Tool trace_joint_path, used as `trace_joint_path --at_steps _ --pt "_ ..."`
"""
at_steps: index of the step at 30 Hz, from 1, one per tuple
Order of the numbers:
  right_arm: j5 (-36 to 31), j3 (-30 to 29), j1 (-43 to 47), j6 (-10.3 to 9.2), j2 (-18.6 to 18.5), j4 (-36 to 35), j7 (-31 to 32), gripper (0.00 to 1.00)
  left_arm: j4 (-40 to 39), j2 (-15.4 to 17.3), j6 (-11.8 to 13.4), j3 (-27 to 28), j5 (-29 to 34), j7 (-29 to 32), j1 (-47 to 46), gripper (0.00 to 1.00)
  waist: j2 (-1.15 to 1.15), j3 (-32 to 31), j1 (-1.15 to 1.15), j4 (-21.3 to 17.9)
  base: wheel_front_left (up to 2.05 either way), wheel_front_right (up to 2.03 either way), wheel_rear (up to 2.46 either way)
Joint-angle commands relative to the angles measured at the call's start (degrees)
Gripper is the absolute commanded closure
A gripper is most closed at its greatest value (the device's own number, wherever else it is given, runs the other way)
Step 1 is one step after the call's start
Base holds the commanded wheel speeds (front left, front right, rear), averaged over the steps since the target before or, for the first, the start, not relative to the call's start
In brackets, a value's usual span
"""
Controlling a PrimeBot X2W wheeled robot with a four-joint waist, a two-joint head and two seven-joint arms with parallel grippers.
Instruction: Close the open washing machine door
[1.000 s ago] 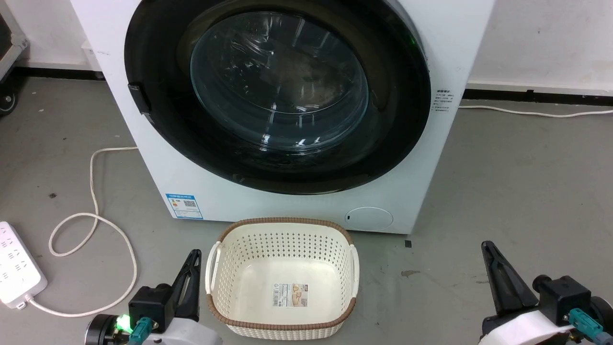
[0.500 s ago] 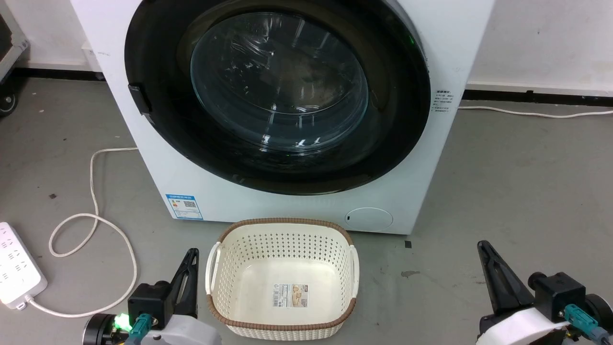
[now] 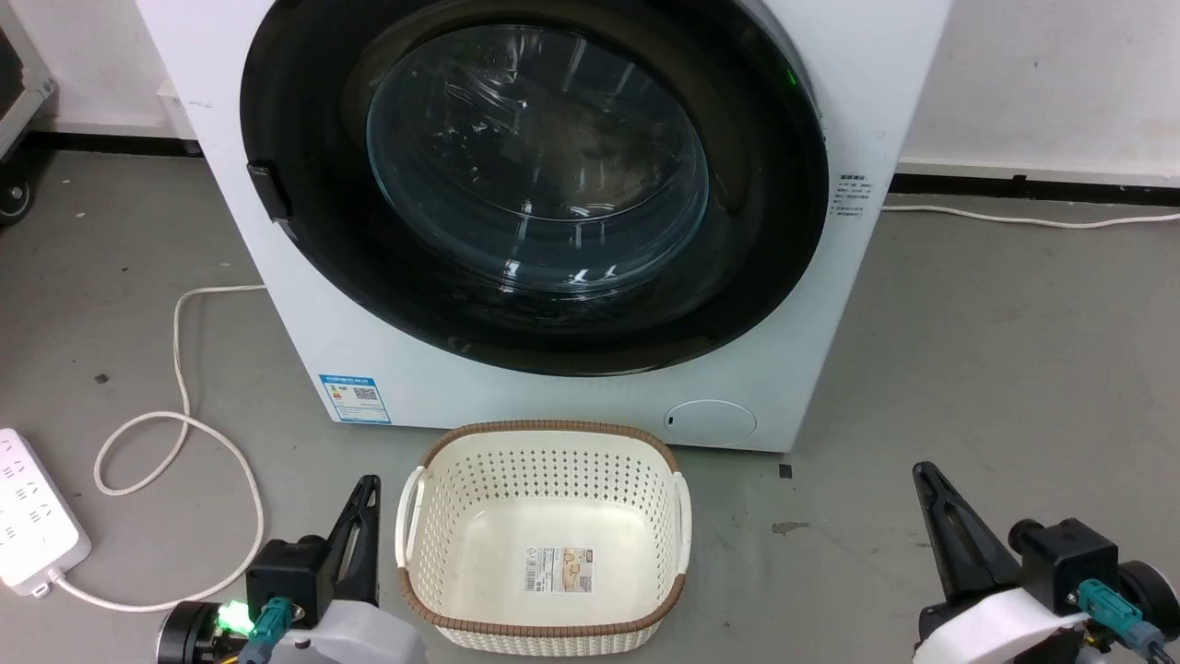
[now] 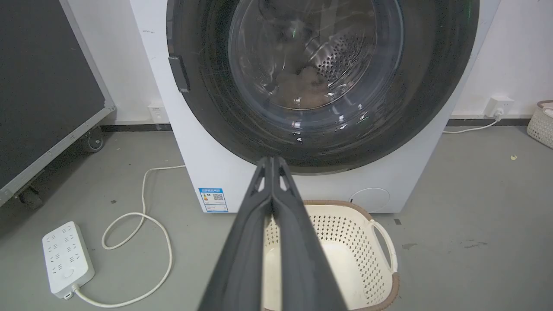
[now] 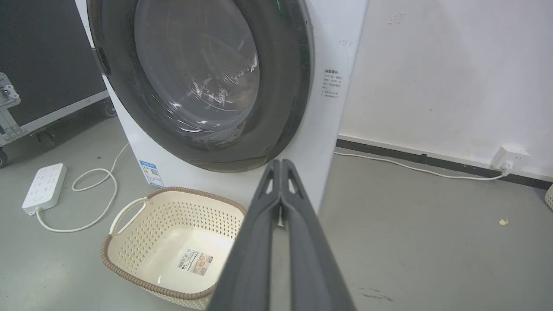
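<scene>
The washing machine door [image 3: 304,231] lies flat against the white machine front, its wide black rim around the bulging glass [image 3: 539,157]. A brownish lump shows through the glass in the left wrist view, where the door [image 4: 207,86] stands straight ahead. My left gripper [image 3: 371,482] is low on the left beside the basket, shut with nothing in it, well short of the door. My right gripper [image 3: 920,470] is low on the right over bare floor, also shut and holding nothing. Its fingers meet at the tips [image 5: 281,162], as do the left ones [image 4: 272,159].
A cream perforated basket [image 3: 544,433] sits on the floor right before the machine, between my grippers. A white power strip [image 3: 32,516] and its looped cable [image 3: 175,415] lie at the left. A black wheeled case [image 4: 47,86] stands farther left. A wall socket [image 5: 512,156] is at the right.
Both grippers have stayed at about the same height in the head view, the right one drifting a little left. The door and basket have not moved.
</scene>
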Motion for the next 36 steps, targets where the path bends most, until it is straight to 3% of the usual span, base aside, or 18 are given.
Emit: trace_joint_path --at_steps 1,36 --pt "-0.2 0.2 -0.7 -0.03 0.2 -0.4 0.3 1.0 -0.4 -0.1 0.4 0.2 0.5 0.3 -0.7 1.0 0.0 0.0 0.0 0.0 0.0 0.0 0.0" --pt "-1.0 1.5 -1.1 -0.04 0.3 -1.8 4.6 1.0 -2.9 -0.5 1.9 1.0 1.6 4.5 -1.1 1.0 0.0 -0.2 0.0 -0.1 0.0 0.0 0.0"
